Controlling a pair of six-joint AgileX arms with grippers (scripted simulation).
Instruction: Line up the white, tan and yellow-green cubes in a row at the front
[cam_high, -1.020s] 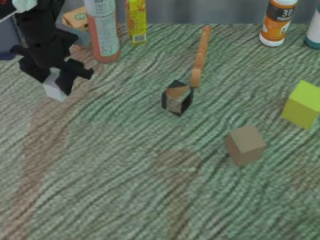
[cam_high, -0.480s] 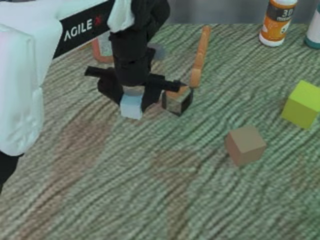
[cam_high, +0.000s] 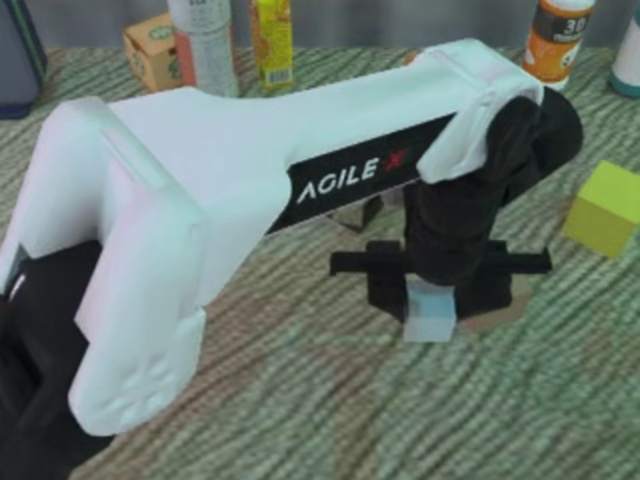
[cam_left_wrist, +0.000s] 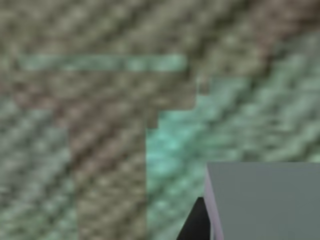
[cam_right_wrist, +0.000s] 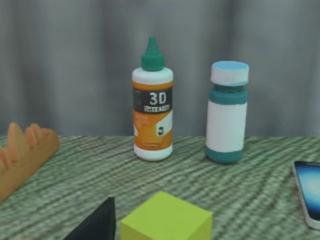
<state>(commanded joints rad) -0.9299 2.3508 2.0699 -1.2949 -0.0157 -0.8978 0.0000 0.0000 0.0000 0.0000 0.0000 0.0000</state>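
item: white cube (cam_high: 431, 311), pinched in my left gripper (cam_high: 433, 300); carried from far left of the tan cube (cam_high: 603, 208) to near it, placement pending.

orange 3d bottle (cam_right_wrist: 152, 107), teal-capped bottle (cam_right_wrist: 227, 112), possibly phone (cam_right_wrist: 307, 192) at edge.

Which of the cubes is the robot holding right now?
The small white cube, pinched in the left gripper near the table's middle. The yellow-green cube sits free at the right, and the tan cube is mostly hidden behind the gripper.
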